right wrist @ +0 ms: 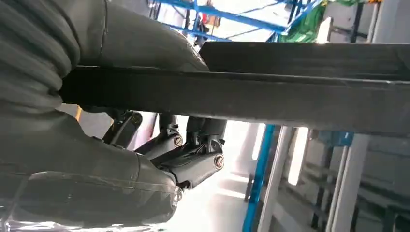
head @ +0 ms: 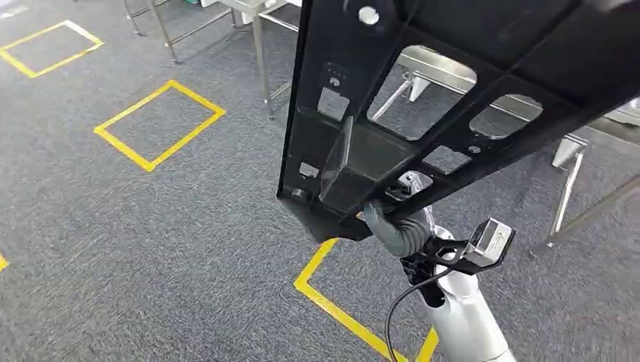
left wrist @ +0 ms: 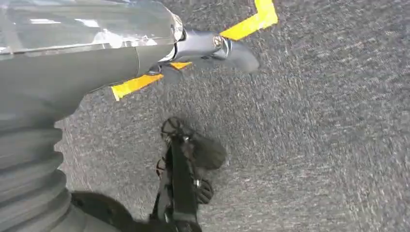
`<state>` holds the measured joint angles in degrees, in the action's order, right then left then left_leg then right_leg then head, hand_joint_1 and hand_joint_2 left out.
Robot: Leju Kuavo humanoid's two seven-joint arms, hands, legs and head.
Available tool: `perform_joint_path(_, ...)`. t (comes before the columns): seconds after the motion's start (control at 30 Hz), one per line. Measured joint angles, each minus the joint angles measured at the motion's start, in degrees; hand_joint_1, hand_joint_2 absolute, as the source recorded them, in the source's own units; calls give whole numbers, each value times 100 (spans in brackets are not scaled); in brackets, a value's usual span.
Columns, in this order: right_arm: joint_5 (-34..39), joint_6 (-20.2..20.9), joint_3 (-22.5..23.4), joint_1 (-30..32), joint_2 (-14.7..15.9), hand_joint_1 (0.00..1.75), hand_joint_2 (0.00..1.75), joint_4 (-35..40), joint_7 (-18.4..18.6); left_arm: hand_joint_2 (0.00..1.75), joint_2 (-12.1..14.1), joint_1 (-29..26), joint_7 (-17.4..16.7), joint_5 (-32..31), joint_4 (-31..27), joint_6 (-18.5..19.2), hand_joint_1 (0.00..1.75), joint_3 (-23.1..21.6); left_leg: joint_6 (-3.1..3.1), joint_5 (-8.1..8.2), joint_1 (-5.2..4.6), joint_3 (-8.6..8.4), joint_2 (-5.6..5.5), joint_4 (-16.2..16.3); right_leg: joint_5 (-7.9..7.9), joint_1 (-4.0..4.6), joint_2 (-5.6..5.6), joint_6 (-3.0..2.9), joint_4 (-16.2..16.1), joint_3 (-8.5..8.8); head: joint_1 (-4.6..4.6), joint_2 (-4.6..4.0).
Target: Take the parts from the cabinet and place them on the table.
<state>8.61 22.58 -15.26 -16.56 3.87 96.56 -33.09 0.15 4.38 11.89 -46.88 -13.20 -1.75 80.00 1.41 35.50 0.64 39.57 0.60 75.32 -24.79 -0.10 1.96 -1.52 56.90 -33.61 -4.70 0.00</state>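
Grey carpet point(head: 151, 226) is spreading across the room in the head view, marked with yellow tape squares point(head: 160, 124) that are lying well apart from one another, with wide open floor between them. Steel counter frames point(head: 445, 72) are standing along the far side, their legs point(head: 566, 192) reaching down to the carpet beyond the held part.

Over the carpet, the black part point(head: 423, 98), a large flat panel with several cut-out windows, is hanging tilted, its lower corner pointing down near one yellow tape corner point(head: 317, 264) and its upper end running out past the picture's top and right edges. The right hand point(head: 396, 226) is gripping this panel at its lower edge, grey thumb on the near face and the dark fingers point(right wrist: 193, 154) curling under the rim, as the right wrist view is showing with the panel's straight edge crossing the frame. Blue shelving point(right wrist: 261, 164) is standing in the bright background beyond that edge. The silver right arm point(head: 468, 317) is rising from below, carrying the wrist camera point(head: 490, 241) just beside the panel's corner.

The left hand point(left wrist: 193, 159) is hanging low over bare carpet in the left wrist view, thumb and dark fingers apart and holding nothing, with a strip of yellow tape point(left wrist: 251, 21) lying nearby on the floor.
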Motion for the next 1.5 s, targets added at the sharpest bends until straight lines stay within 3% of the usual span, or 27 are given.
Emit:
perform_joint_path(0.07, 0, 0, 0, 25, 2, 175, 175, -13, 0, 175, 2, 7, 0, 0, 0, 0, 0, 0, 6, -294, 12, -83, -2, -253, -6, -11, 154, 10, 28, -3, 0, 0)
perform_joint_path(0.13, 2, 0, 0, 24, 2, 175, 175, -17, -2, 175, 17, 21, 0, -2, -2, 0, 0, 0, 9, -844, 51, -548, -139, -1268, -34, -28, 307, 55, 85, -1, 0, 0)
perform_joint_path(0.17, 2, 0, 0, 23, 2, 175, 175, -19, -2, 175, 24, 24, 0, 0, -2, 2, 0, 0, 3, -868, 90, -697, -433, -1608, -57, -28, 367, 89, 128, -30, 2, 0)
perform_joint_path(0.2, 4, 2, 0, 11, 2, 175, 175, -22, -4, 175, 26, 29, 4, 0, -2, 7, 0, -2, -18, -832, 76, -705, -478, -1673, -66, -8, 432, 129, 197, -73, 2, 0)
perform_joint_path(0.3, 9, 9, 0, 17, 15, 175, 175, -22, -7, 175, 33, 60, 9, 0, -2, 22, 0, 0, -124, -852, 23, -712, -313, -1653, -9, -61, 580, 253, 132, -121, 2, 0)
perform_joint_path(0.33, 9, 9, 0, 14, 24, 175, 175, -20, -7, 175, 26, 76, 11, 2, 0, 31, 0, -2, -181, -890, 68, -720, -252, -1711, -4, -43, 618, 288, 134, -136, 0, 0)
perform_joint_path(0.4, 13, 11, 2, -10, 39, 175, 175, -22, -11, 175, 50, 98, 24, 4, -2, 44, 0, -2, -230, -921, 76, -744, -122, -1766, -262, -23, 86, 325, 498, -303, 2, 0)
perform_joint_path(0.47, 17, 9, 2, -35, 42, 175, 175, -39, -15, 175, 50, 54, 28, 7, -2, 53, 0, -2, -259, -909, 49, -740, 26, -1765, -667, -58, -102, 368, 1357, -728, 2, 0)
perform_joint_path(0.53, 17, 11, 2, -26, 42, 175, 175, -67, -15, 175, 55, 43, 35, 9, -2, 55, 0, -2, -267, -894, 36, -740, 172, -1760, -714, -66, -153, 373, 1756, -938, 2, 0)
perform_joint_path(0.57, 22, 9, 2, -27, 50, 175, 175, -85, -17, 175, 53, 46, 39, 9, -2, 55, 0, -2, -264, -885, 30, -747, 238, -1759, -554, -62, -168, 361, 1575, -851, 2, 0)
perform_joint_path(0.63, 50, 7, 2, -39, 57, 175, 175, -98, -44, 175, 52, 61, 46, 7, -2, 63, 0, -2, -248, -860, 11, -781, 353, -1760, -89, -35, -295, 289, 655, -355, 2, 0)
perform_joint_path(0.67, 61, 7, 2, -59, 59, 175, 175, -98, -59, 175, 52, 63, 46, 4, -2, 63, 0, -2, -236, -846, 1, -805, 409, -1762, 32, 14, -531, 221, 224, -110, 2, 0)
perform_joint_path(0.7, 66, 7, 2, -89, 59, 175, 175, -98, -68, 175, 44, 63, 48, 4, -2, 63, 0, -2, -199, -821, -46, -811, 455, -1748, -54, 102, -728, 165, 115, -78, 2, 0)
perform_joint_path(0.83, 68, -11, 2, -103, 68, 175, 175, -109, -81, 175, 42, 85, 46, 9, -2, 72, 0, -2, -78, -778, -66, -885, 723, -1781, 5, 69, -394, 75, 58, -105, 0, 0)
perform_joint_path(0.9, 68, -9, 0, -126, 72, 175, 175, -118, -94, 175, 44, 100, 50, 7, -2, 85, 0, -4, -44, -542, -7, -754, 236, -1461, 41, 6, -274, 31, 0, -50, 0, 0)
perform_joint_path(0.93, 68, -9, -4, -135, 70, 175, 175, -127, -96, 175, 46, 88, 46, 11, -2, 81, 0, -2, -34, -308, 7, -550, 93, -1018, 46, 4, -215, 5, 1, -53, 0, 0)
perform_joint_path(1.0, 66, -9, -4, -112, 66, 175, 175, -153, -94, 175, 59, 47, 46, 17, -2, 79, 0, -2, -1, 23, 8, -91, -1, -114, 41, 6, -53, -4, 10, -55, 0, 0)
perform_joint_path(1.03, 66, -9, -4, -97, 68, 175, 175, -168, -94, 175, 59, 29, 44, 17, -2, 79, 0, -2, 9, -7, 8, 15, -3, 40, 41, 6, 33, -4, 21, -54, 0, 0)
perform_joint_path(1.07, 66, -9, -4, -90, 66, 175, 175, -181, -94, 175, 59, 26, 44, 17, -2, 79, 0, -2, 10, -166, 10, -14, -4, -89, 37, 4, 111, 2, 34, -51, 0, 0)
perform_joint_path(1.13, 66, -9, -4, -92, 68, 175, 175, -186, -94, 175, 63, 37, 44, 17, -2, 79, 0, -2, 0, -718, 29, -375, -68, -979, 14, -9, 269, 36, 84, -49, 0, 0)
perform_joint_path(1.17, 66, -9, -4, -94, 66, 175, 175, -186, -96, 175, 66, 33, 44, 17, -2, 79, 0, -2, -6, -953, 55, -604, -254, -1498, -8, -15, 342, 63, 125, -56, 0, 0)
perform_joint_path(1.2, 66, -9, -4, -97, 68, 175, 175, -186, -96, 175, 66, 39, 44, 18, -2, 79, 0, -2, -24, -826, 49, -667, -465, -1639, -29, 12, 396, 105, 164, -92, 0, 0)
perform_joint_path(1.33, 66, -18, -4, -80, 74, 175, 175, -190, -96, 175, 66, 65, 42, 20, -2, 77, 0, -2, -176, -900, 25, -678, -240, -1674, 28, -24, 603, 253, 134, -158, 0, 0)
perform_joint_path(1.37, 66, -30, -4, -71, 79, 175, 175, -188, -98, 175, 59, 86, 48, 18, -2, 81, 0, -2, -224, -932, 65, -693, -147, -1723, -8, -38, 533, 266, 186, -162, 0, 0)
perform_joint_path(1.4, 66, -46, -4, -86, 79, 175, 175, -186, -107, 175, 63, 90, 55, 20, -2, 85, 0, -2, -243, -938, 60, -708, -113, -1746, -145, 2, 210, 303, 367, -247, 4, 0)
perform_joint_path(1.43, 63, -61, -7, -104, 79, 175, 175, -188, -109, 175, 63, 75, 55, 20, -2, 94, 0, -2, -271, -934, 48, -706, -49, -1748, -374, -12, 11, 331, 750, -445, 2, 0)
perform_joint_path(1.5, 63, -90, -7, -74, 79, 175, 175, -194, -114, 175, 63, 39, 55, 20, -2, 120, 0, -2, -287, -921, 31, -699, 91, -1742, -732, -39, -135, 362, 1613, -875, 2, 0)
